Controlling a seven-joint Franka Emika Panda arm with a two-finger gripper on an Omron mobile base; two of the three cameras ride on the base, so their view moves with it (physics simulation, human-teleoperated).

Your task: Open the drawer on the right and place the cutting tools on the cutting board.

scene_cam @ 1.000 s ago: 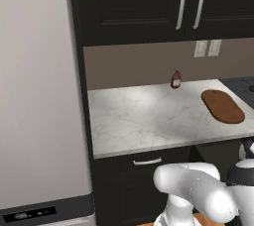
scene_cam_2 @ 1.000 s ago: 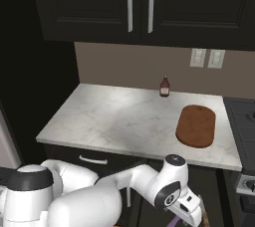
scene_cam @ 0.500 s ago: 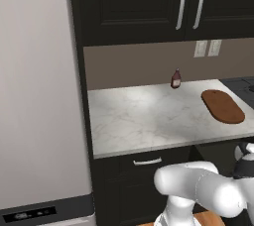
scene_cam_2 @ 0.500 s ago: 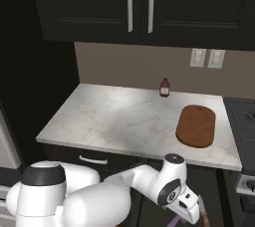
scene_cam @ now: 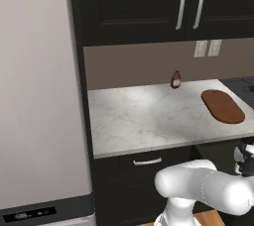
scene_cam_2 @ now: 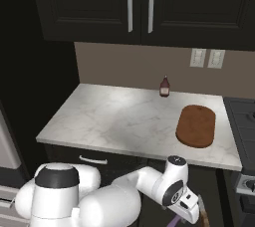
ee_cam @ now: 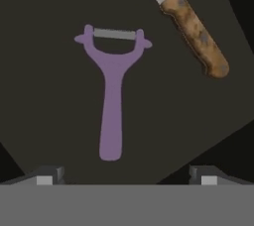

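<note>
Fingers: spread wide and holding nothing; the gripper (ee_cam: 127, 174) points down into the open drawer, its two dark fingertips (ee_cam: 49, 174) at the bottom of the hand view, one on each side.
Purple peeler: a lavender Y-shaped peeler (ee_cam: 112, 91) with a short silver blade across its fork lies flat on the drawer floor, its handle end pointing toward the fingers and lying just short of them, not touched.
Knife: a knife with a mottled brown wooden handle and a silver blade (ee_cam: 191, 26) lies beside the peeler, apart from it, set at a slant, its blade running out of the hand view.
Drawer: the dark, flat inside of the shallow drawer (ee_cam: 59, 121) carries both tools; its edge runs slantwise across the lower corners of the hand view.
Arm: the white arm bends low below the front edge of the worktop, the hand (scene_cam_2: 191, 210) sitting under the right end of it.
Cutting board: the reddish-brown oval wooden board (scene_cam_2: 196, 125) lies bare on the right part of the white marbled worktop (scene_cam_2: 114, 121).
Bottle: a small dark red bottle (scene_cam_2: 164, 86) stands upright at the back of the worktop, near the wall, well apart from the board.
Other drawer: a black-fronted drawer with a short silver bar handle (scene_cam: 147, 161) sits closed under the worktop's left part.
</note>
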